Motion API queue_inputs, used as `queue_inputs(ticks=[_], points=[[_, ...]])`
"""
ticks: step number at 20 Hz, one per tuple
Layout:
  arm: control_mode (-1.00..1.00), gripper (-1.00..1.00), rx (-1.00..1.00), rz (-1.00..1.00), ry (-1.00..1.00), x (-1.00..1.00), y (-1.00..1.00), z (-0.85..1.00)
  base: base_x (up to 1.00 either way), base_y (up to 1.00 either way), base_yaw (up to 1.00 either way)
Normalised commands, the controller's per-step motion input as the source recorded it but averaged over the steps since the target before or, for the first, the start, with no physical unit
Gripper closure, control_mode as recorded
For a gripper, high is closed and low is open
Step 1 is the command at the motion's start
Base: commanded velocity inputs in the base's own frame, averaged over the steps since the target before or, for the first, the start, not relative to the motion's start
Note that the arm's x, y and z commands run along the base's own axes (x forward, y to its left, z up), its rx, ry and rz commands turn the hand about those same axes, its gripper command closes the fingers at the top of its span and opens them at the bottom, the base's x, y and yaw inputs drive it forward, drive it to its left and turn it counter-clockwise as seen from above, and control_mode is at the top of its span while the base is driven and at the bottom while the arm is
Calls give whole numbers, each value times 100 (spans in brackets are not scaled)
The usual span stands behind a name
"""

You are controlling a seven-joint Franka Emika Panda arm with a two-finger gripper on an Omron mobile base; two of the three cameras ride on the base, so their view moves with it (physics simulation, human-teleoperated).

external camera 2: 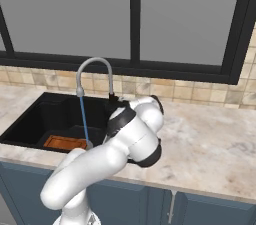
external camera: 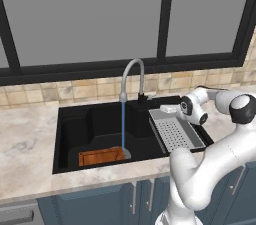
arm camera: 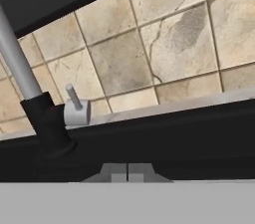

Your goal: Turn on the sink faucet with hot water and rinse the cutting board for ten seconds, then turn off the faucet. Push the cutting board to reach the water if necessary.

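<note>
Water running onto the cutting board's corner — pincer shut on nothing.

The cutting board (external camera: 101, 156) lies flat at the front of the sink (external camera: 75, 124), long axis along the front wall. The sink faucet (external camera: 133, 80) arches leftward; the water (external camera: 123, 129) falls straight onto the board's right end. The pincer (arm camera: 127, 172), closed and empty, sits right of the faucet handle (arm camera: 76, 108).

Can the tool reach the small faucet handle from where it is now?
Probably yes. In the hand view the closed tool faces the tile wall, with the faucet handle up and to its left and nothing between them.
</note>
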Motion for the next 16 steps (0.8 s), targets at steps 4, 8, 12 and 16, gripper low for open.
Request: queue_inputs(ticks=[4, 8, 12, 16], points=[[-100, 100, 0, 0, 2, 0, 10, 7, 0, 0, 0], [-100, 100, 0, 0, 4, 0, 24, 14, 0, 0, 0], [-100, 100, 0, 0, 12, 0, 29, 22, 0, 0, 0], [-100, 100, 0, 0, 22, -6, 19, 32, 0, 0, 0]])
